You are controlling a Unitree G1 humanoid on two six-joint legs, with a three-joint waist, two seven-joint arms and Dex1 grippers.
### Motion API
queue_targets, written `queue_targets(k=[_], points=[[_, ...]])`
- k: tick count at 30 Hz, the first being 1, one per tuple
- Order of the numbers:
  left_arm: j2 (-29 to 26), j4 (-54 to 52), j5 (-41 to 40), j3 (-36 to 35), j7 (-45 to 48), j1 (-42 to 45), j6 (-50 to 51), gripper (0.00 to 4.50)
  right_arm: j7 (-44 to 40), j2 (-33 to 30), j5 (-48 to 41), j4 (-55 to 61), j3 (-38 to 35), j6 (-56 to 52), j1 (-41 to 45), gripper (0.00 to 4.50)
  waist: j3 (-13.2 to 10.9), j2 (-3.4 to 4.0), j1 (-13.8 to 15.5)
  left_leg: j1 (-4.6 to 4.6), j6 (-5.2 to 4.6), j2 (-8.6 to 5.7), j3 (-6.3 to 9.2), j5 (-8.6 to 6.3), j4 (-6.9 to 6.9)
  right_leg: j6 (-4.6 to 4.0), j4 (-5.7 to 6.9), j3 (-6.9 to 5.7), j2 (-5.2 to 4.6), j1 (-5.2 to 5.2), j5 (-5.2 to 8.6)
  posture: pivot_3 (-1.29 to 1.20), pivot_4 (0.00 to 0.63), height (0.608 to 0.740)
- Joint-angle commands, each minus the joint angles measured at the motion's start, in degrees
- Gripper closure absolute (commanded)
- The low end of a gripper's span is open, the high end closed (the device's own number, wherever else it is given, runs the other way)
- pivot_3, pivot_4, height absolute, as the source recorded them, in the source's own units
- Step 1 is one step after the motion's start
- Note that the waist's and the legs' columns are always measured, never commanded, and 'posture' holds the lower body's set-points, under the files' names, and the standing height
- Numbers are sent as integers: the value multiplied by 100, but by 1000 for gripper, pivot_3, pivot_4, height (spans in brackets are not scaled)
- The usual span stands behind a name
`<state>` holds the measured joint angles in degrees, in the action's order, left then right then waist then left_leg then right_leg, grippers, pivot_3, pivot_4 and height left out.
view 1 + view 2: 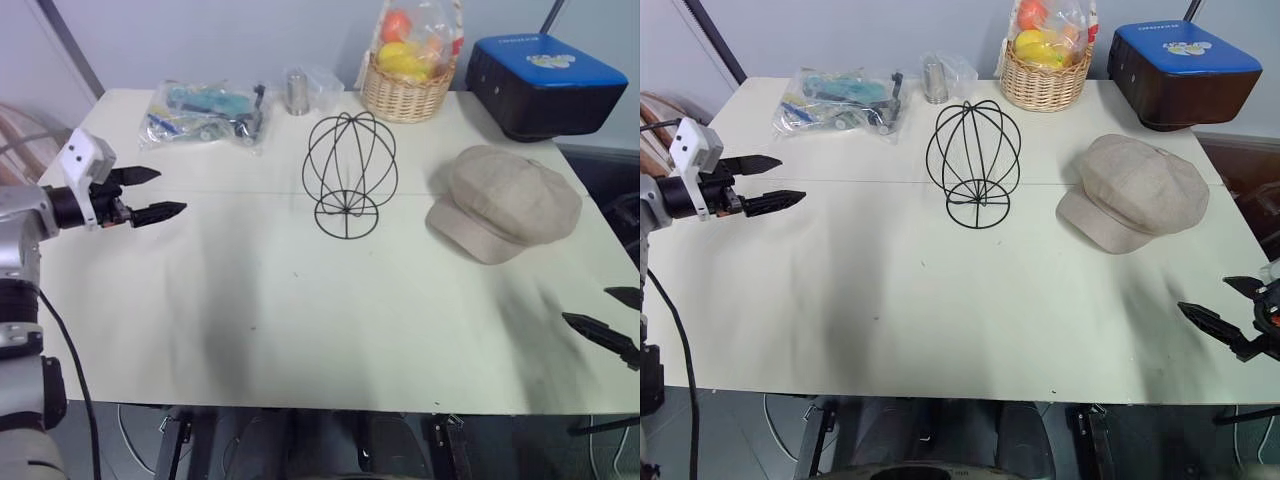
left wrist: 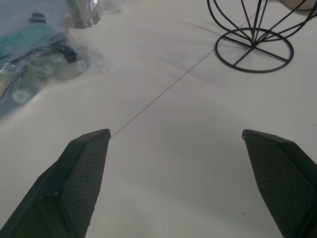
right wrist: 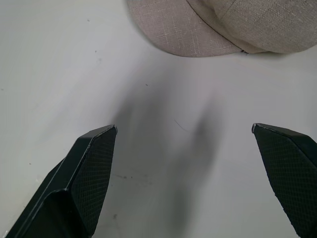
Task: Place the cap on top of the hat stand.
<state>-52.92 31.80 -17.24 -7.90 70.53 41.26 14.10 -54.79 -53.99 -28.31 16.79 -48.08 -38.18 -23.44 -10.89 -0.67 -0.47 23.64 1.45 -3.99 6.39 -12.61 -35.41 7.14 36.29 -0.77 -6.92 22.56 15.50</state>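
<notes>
The soft beige fabric cap (image 1: 505, 203) lies flat on the pale surface (image 1: 300, 320), at about 3 o'clock from the black thin-wire globe-shaped hat stand (image 1: 349, 173) and apart from it, its short brim turned toward the near edge. The hat stand is upright on its round wire base near the middle of the surface, with nothing on it.

The left gripper (image 1: 158, 193) hovers over the surface at 9 o'clock from the stand, well apart from it, its two black fingers spread wide and holding nothing. The right gripper (image 1: 1230, 314) sits at the near right corner, about 5 o'clock from the cap and apart from it, its fingers likewise parted and empty.

Along the far edge, at 12 to 1 o'clock from the stand, stands a woven wicker basket of wrapped fruit (image 1: 408, 82); at 10 o'clock lies a clear plastic bag of small items (image 1: 205, 112), with a small metal cylinder (image 1: 297, 92) between them. A black box with a blue lid (image 1: 546, 84) is at 12 o'clock from the cap.
</notes>
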Motion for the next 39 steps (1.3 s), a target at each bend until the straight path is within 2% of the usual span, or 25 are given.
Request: queue_targets(k=[1, 14, 18, 24, 29, 34, 36, 39], points=[[-68, 35, 39, -71, 19, 142, -155, 0, 46, 30, 36, 125, -116, 142, 62, 34, 0, 0, -1, 0, 0, 0, 0, 0, 0, 0, 0, 0, 0, 0, 0, 0, 150, 740], [95, 299, 97, 2, 27, 416, -36, 0, 384, -1, 169, 211, -94, 51, 280, 34, 0, 0, -4, -2, 0, -3, -1, 0, -1, 3, 1, 0, 1, -3, -2, 0, 150, 740], [279, -524, -301, -23, 219, 406, 640, 0, 754, -193, 389, 650, 132, -158, 483, 34, 0, 0, -8, -3, 0, -3, -1, 1, -2, 4, 1, 0, 1, -3, -2, 0, 150, 740], [296, -2520, -1313, 18, 630, -56, 2076, 0, 1621, -501, 828, 1798, 896, -862, 1024, 34, 0, 1, -40, -2, 0, 2, -1, 1, -4, 4, 5, 3, 2, -1, -2, 0, 150, 740], [359, -3829, -1824, 475, 973, -351, 2551, 0, 3224, -297, 1910, 2715, 3629, -1525, 2443, 34, 0, 1, -30, -6, 2, 4, -4, 2, -6, 0, 8, 13, 4, 1, -3, 0, 150, 740], [581, -4135, -1977, 728, 858, -286, 2669, 0, 4170, 18, 3530, 1952, 6024, -1659, 3578, 34, -1, 0, -3, 1, 3, -6, -4, 3, -7, -2, 6, 17, -1, 7, -2, 0, 150, 740], [674, -4130, -1938, 813, 812, -227, 2656, 0, 4381, 139, 4052, 1373, 6561, -1599, 3819, 34, 0, -1, -6, 6, 2, -8, -5, 3, -12, -1, 5, 17, 0, 9, -3, 0, 150, 740], [762, -4114, -1896, 912, 779, -138, 2610, 0, 4547, 283, 4651, 542, 6995, -1548, 4141, 34, -1, -1, -20, 12, 2, -11, -7, 3, -17, -1, 6, 16, 0, 12, -3, 0, 150, 740]])
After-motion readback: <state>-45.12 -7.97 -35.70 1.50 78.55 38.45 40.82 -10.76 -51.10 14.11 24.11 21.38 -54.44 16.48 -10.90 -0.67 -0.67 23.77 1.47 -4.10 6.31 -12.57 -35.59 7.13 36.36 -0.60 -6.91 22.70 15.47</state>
